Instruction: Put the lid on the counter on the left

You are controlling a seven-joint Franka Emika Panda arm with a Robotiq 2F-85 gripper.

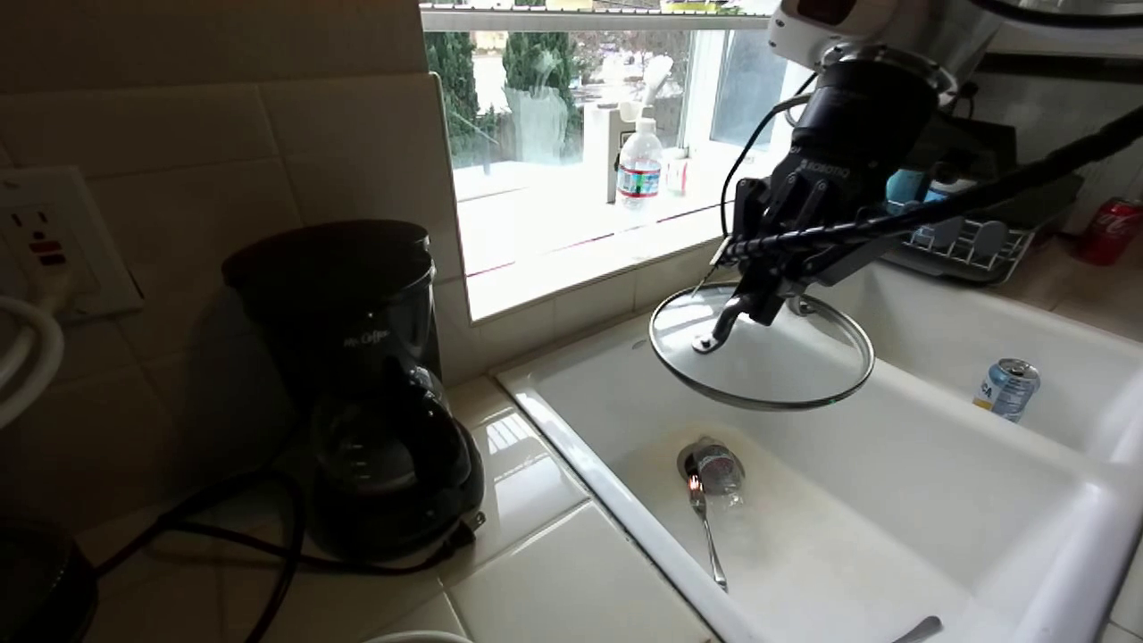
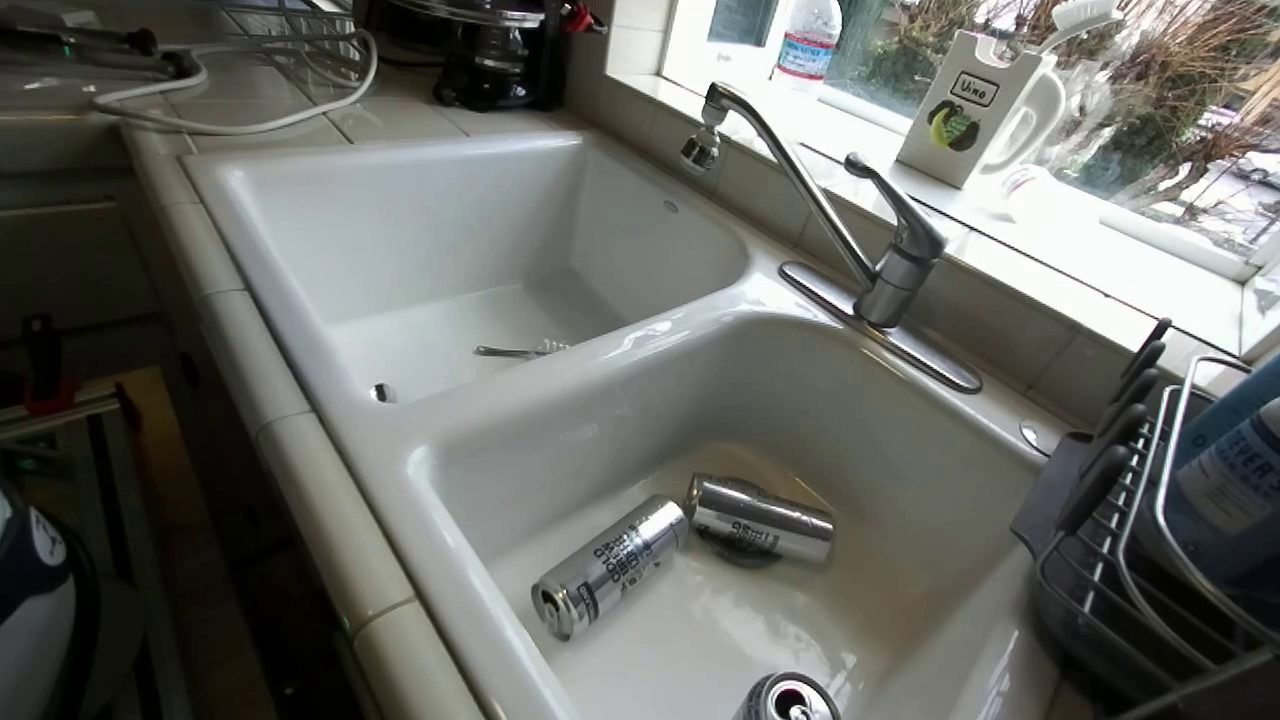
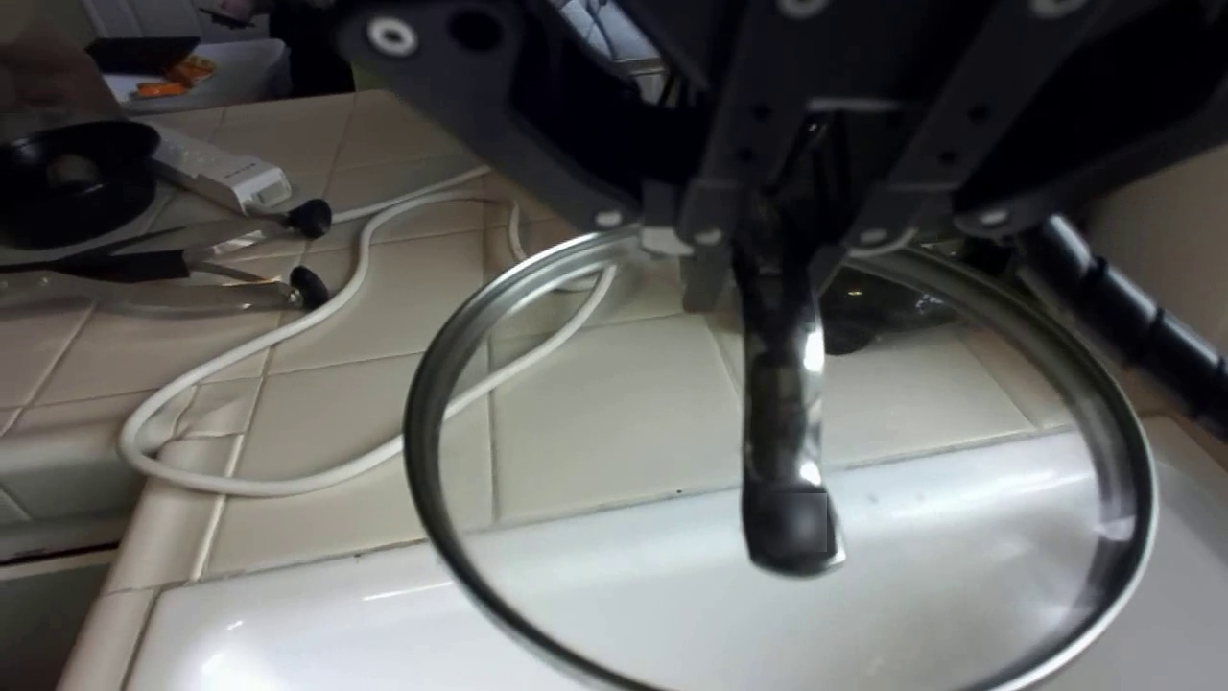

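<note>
The lid (image 1: pixel 786 366) is round clear glass with a thin metal rim and an arched metal handle (image 3: pixel 785 432). My gripper (image 1: pixel 766 304) is shut on the handle and holds the lid in the air, slightly tilted, over the sink. In the wrist view the gripper (image 3: pixel 767 278) comes in from the top, and the lid (image 3: pixel 614 566) overlaps the sink edge and the counter (image 3: pixel 345 413). The pale tiled counter (image 1: pixel 554 572) lies left of the sink. In an exterior view a curved rim (image 2: pixel 470 14) is cut by the top edge; I cannot tell whether it is the lid.
A black coffee maker (image 1: pixel 375 393) stands on the counter by the wall. A white cord (image 3: pixel 288 485), tongs (image 3: pixel 192 293) and a black pan (image 3: pixel 77 182) lie there too. The double sink (image 1: pixel 616 500) holds a fork (image 1: pixel 710 536) and cans (image 2: pixel 610 565). A faucet (image 2: pixel 820 200) stands behind.
</note>
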